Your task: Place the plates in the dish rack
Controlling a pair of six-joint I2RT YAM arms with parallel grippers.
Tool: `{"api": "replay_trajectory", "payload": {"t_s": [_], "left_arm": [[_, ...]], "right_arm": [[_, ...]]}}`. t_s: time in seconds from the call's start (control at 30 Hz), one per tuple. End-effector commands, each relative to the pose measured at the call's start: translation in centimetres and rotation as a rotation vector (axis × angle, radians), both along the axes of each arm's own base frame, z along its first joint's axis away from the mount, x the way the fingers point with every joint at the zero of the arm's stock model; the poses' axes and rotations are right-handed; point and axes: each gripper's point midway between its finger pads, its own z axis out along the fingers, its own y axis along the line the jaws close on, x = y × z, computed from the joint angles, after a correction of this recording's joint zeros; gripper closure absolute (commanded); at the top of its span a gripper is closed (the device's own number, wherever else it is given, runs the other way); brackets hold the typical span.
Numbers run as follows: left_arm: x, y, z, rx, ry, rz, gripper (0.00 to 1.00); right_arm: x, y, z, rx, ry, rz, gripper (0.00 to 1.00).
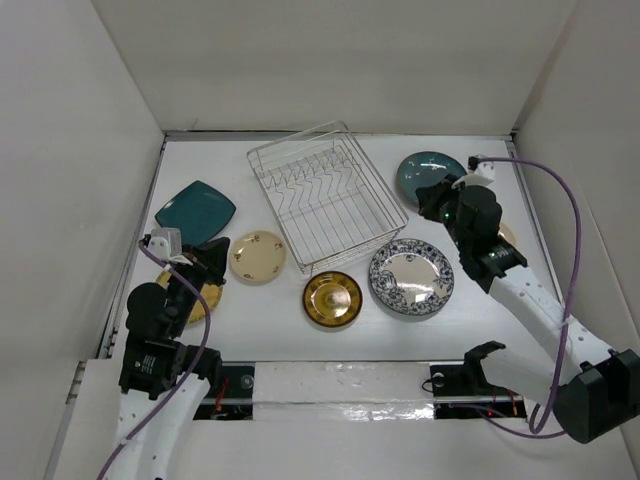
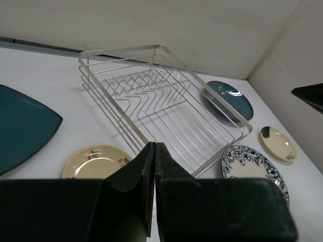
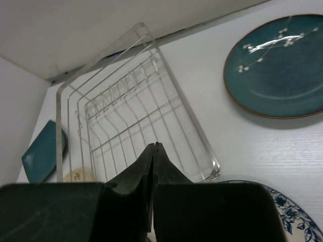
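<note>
The left pincer [image 2: 154,151] is clenched on nothing, just beside a small cream plate [image 1: 258,256]. The right pincer [image 3: 153,151] is likewise clenched and empty, near the dark teal round plate [image 1: 428,172]. Between them the wire dish rack [image 1: 325,200] stands on the tabletop [image 1: 250,325]. The gold-brown plate [image 1: 332,299], blue-and-white patterned plate [image 1: 411,277] and teal rounded-square plate [image 1: 195,212] lie flat around it.

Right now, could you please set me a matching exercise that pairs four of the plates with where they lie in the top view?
1 square plate; 2 round teal plate; 3 gold plate; 4 patterned plate.
a just right of the gold plate; b left of the rack; c between the cream plate and patterned plate; d right of the rack, at the back.
Pairs: 1-b; 2-d; 3-c; 4-a.
</note>
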Motion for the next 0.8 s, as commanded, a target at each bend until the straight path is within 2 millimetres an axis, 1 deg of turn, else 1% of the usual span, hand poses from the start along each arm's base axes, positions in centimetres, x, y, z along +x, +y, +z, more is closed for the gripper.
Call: {"api": "replay_trajectory", "payload": {"t_s": [0.0,0.03,0.07,0.1,0.13,0.17,0.2,0.23,0.27,0.3,0.33,0.37,0.4,0.43,0.47,0.5,0.53,0.57,0.6,0.63,0.67,0.7,0.73,0.77], "left_arm": [[-0.3,-0.8,1.3,0.014,-0.071,-0.051,1.00],[-0.3,-1.0,1.4,0.016,-0.073,-0.062,1.00],[-0.5,-1.2,1.3,0.017,-0.075,-0.077,1.00],[-0.6,-1.2,1.4,0.017,-0.082,-0.080,1.00],[-0.7,-1.2,1.6,0.017,-0.093,-0.078,1.00],[-0.9,-1.3,1.7,0.016,-0.096,-0.087,1.00],[-0.9,-1.3,1.5,0.014,-0.094,-0.083,1.00],[-0.9,-1.2,1.6,0.011,-0.094,-0.082,1.00],[-0.9,-1.4,1.5,0.011,-0.090,-0.091,1.00],[-0.9,-1.4,1.4,0.011,-0.088,-0.086,0.95],[-1.0,-1.6,1.4,0.009,-0.086,-0.094,0.92],[-1.0,-1.6,1.4,0.008,-0.085,-0.094,0.90],[-1.0,-1.5,1.4,0.007,-0.087,-0.090,0.84],[-1.0,-1.5,1.5,0.007,-0.088,-0.090,0.81],[-1.0,-1.5,1.5,0.007,-0.088,-0.090,0.79],[-1.1,-1.4,1.5,0.005,-0.091,-0.088,0.75],[-1.1,-1.4,1.6,0.006,-0.093,-0.090,0.74],[-1.1,-1.4,1.6,0.006,-0.093,-0.090,0.72],[-1.1,-1.4,1.6,0.006,-0.091,-0.088,0.71],[-1.0,-1.4,1.5,0.007,-0.088,-0.088,0.71],[-1.0,-1.4,1.5,0.007,-0.085,-0.088,0.71],[-0.9,-1.5,1.4,0.008,-0.082,-0.088,0.70],[-0.8,-1.5,1.3,0.009,-0.076,-0.088,0.70],[-0.8,-1.5,1.3,0.009,-0.078,-0.088,0.70]], "right_arm": [[2.5,-3.7,1.5,0.072,-0.067,-0.120,1.00],[3.6,-4.5,0.1,0.066,-0.027,-0.143,1.00],[4.6,-6.5,-0.4,0.062,-0.017,-0.205,1.00],[5.4,-7.5,-1.0,0.060,0.000,-0.237,1.00],[6.3,-8.3,-0.5,0.065,-0.003,-0.262,1.00],[7.6,-9.0,-2.1,0.053,0.039,-0.284,1.00],[8.5,-10.7,-2.4,0.055,0.041,-0.325,1.00],[9.4,-11.5,-2.1,0.065,0.033,-0.334,1.00],[10.5,-12.1,-3.3,0.076,0.043,-0.338,1.00],[11.1,-14.0,-3.8,0.094,0.044,-0.387,1.00],[11.6,-15.1,-4.5,0.104,0.053,-0.403,0.92],[12.5,-15.3,-4.4,0.125,0.052,-0.377,0.84],[13.3,-16.2,-6.5,0.134,0.097,-0.399,0.67],[13.6,-18.1,-7.3,0.141,0.114,-0.445,0.53],[14.1,-18.3,-8.0,0.165,0.131,-0.423,0.42],[15.0,-19.5,-9.6,0.193,0.159,-0.431,0.34],[15.3,-19.8,-10.6,0.205,0.181,-0.427,0.32],[15.7,-19.3,-11.3,0.223,0.196,-0.377,0.32],[16.4,-18.9,-11.4,0.226,0.197,-0.350,0.31],[16.8,-19.1,-13.3,0.231,0.235,-0.340,0.30],[17.1,-18.7,-13.8,0.237,0.248,-0.317,0.30],[17.2,-19.1,-14.4,0.242,0.262,-0.317,0.30],[17.7,-18.9,-14.5,0.249,0.262,-0.306,0.30],[17.9,-18.7,-15.7,0.260,0.286,-0.299,0.30]]}}
